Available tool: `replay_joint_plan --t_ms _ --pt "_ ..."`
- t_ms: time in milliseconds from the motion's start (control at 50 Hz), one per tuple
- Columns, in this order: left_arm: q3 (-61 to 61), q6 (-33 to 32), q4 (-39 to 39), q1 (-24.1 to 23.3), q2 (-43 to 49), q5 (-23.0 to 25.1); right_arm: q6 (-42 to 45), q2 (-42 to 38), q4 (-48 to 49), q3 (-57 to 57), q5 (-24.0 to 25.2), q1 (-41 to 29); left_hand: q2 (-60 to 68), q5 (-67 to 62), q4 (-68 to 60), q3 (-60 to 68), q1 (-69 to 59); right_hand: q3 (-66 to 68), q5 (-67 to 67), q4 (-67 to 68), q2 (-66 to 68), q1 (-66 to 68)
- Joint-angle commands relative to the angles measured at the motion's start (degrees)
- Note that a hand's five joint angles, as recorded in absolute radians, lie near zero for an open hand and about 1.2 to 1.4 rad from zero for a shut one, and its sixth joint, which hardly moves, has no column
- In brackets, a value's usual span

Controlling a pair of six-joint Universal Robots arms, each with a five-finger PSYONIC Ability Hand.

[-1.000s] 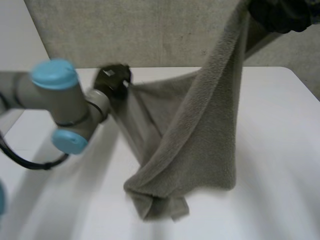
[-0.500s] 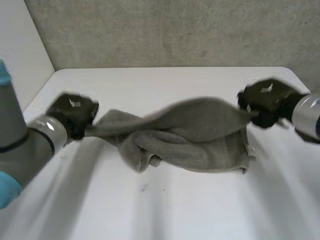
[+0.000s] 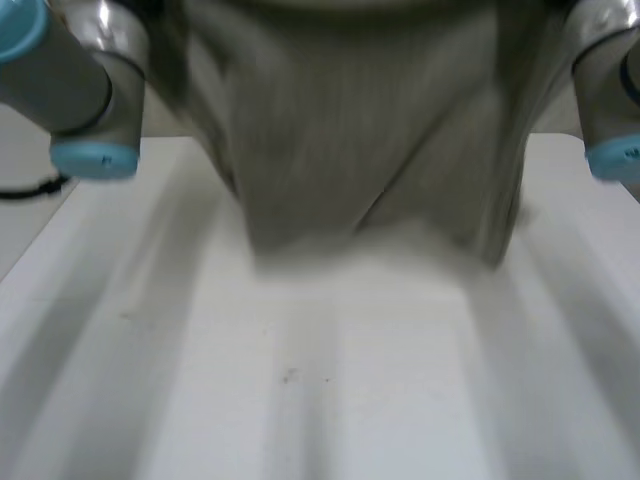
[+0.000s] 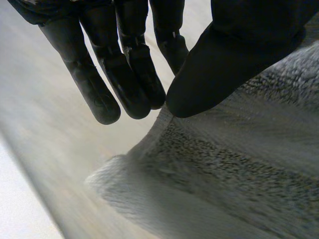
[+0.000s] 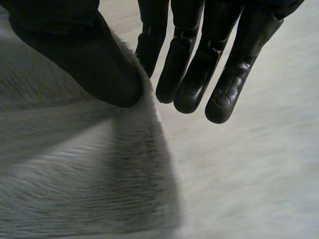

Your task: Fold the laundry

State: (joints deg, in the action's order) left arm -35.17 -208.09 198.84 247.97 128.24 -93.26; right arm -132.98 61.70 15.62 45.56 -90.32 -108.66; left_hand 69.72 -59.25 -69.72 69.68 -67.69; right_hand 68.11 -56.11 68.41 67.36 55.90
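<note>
A grey-brown terry towel [image 3: 360,130] hung spread out like a curtain between the two arms, over the far part of the white table [image 3: 300,400]. Its lower edge was smeared by motion, so whether it touched the tabletop could not be told. The left arm [image 3: 70,80] stood at the towel's upper left and the right arm [image 3: 610,90] at its upper right.

In the left wrist view, the left hand [image 4: 234,55] pinched the towel's [image 4: 239,179] edge between the thumb tip and the nearest finger, while the other fingers stretched out straight, clear of the cloth. In the right wrist view, the right hand [image 5: 70,50] had the same hold: the towel's [image 5: 75,179] edge was nipped between thumb and nearest finger, with the remaining fingers extended beside it.
</note>
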Motion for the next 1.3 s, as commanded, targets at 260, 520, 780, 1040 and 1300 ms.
replay_joint_plan --t_ms 260,520,780,1040,1300 --pt "-41.3 2.9 14.6 0.1 -11.3 -2.8 -1.9 7.5 10.1 33.3 7.2 -0.2 10.3 -10.8 -10.3 10.3 -12.3 11.9 -13.9 11.6 12.6 24.1" --pt "-65.4 0.8 14.9 0.9 -10.8 1.8 -4.5 4.6 -4.6 49.8 9.9 1.1 10.3 -10.8 -10.3 10.3 -12.3 11.9 -13.9 11.6 12.6 24.1" --pt "-74.5 -6.2 -30.0 0.9 -34.3 1.9 2.8 25.1 -38.9 52.0 10.6 7.0 10.3 -10.8 -10.3 10.3 -12.3 11.9 -13.9 11.6 12.6 24.1" --pt "-71.4 -7.0 -28.7 0.2 -36.5 2.9 11.4 25.1 -41.5 51.4 16.1 10.9 10.3 -10.8 -10.3 10.3 -12.3 11.9 -13.9 11.6 12.6 24.1" --pt "-52.4 -6.3 -10.4 0.3 -8.6 1.7 6.6 2.4 -13.6 43.0 9.8 5.4 10.3 -10.8 -10.3 10.3 -12.3 11.9 -13.9 11.6 12.6 24.1"
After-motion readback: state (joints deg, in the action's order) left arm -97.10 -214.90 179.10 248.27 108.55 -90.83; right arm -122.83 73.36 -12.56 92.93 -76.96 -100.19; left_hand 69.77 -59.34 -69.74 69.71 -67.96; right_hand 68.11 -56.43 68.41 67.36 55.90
